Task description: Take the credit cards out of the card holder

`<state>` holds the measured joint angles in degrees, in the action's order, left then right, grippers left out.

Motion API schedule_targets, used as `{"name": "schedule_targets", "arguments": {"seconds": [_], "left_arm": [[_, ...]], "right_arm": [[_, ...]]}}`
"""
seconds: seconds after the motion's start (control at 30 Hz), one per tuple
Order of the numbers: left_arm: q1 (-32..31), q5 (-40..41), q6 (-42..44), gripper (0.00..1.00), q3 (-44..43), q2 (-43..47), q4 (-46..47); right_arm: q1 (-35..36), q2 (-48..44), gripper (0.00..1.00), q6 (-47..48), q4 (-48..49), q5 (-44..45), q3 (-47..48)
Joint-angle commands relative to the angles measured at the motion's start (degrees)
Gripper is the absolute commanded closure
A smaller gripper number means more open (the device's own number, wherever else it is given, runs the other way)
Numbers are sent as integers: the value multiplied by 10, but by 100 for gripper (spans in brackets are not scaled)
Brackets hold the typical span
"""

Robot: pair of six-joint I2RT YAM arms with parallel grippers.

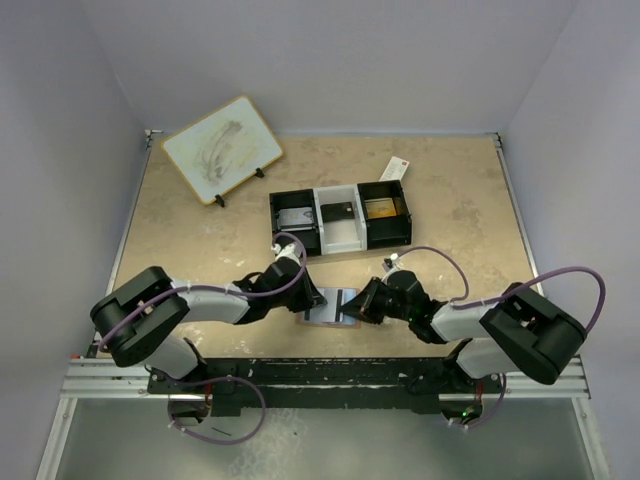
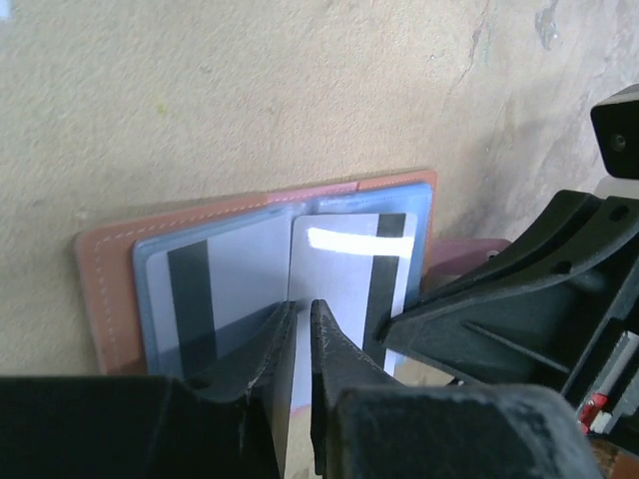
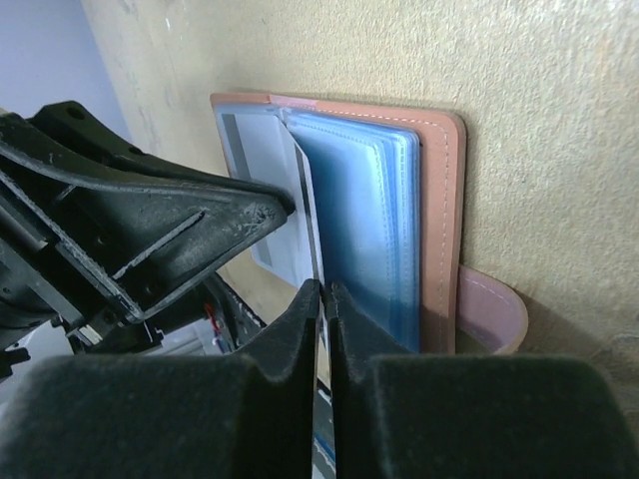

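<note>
The salmon-tan card holder lies open on the table between my two grippers, with its leather edge and bluish clear pockets showing. A silvery credit card with a dark stripe stands raised from the holder's middle and appears edge-on in the right wrist view. My right gripper is shut on its edge. A second striped card sits in the left pocket. My left gripper is nearly closed with the raised card's edge between its fingers.
A black-and-white three-compartment tray stands behind the holder. A white packet with a red end lies at its back right. A white board on a stand leans at the back left. The holder's strap sticks out on the table.
</note>
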<state>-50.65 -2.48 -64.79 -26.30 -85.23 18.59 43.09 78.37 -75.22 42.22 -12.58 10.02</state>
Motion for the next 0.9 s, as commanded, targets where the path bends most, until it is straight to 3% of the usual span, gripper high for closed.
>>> {"name": "schedule_targets", "arguments": {"seconds": [0.0, 0.2, 0.37, 0.53, 0.7, 0.77, 0.87], "left_arm": [[-18, 32, 64, 92, -35, -26, -95], [-22, 41, 68, 95, -30, -26, -103], [-22, 45, 64, 95, -27, -21, -101], [-23, 43, 63, 95, -29, -20, -100], [-24, 48, 60, 95, -26, -12, -98], [-24, 55, 58, 94, -27, -5, -104], [-24, 61, 54, 89, -28, 23, -111]], "right_arm": [[2, -9, 91, 5, 13, -3, 8], [2, -26, 82, 3, -15, 23, 19], [2, -12, 82, 4, -35, 30, 34], [3, 13, 91, 9, -47, 37, 51], [3, 6, 92, 28, -49, 29, 55], [3, -4, 100, 32, -70, 34, 57], [2, -45, 100, 39, -88, 45, 48]]}}
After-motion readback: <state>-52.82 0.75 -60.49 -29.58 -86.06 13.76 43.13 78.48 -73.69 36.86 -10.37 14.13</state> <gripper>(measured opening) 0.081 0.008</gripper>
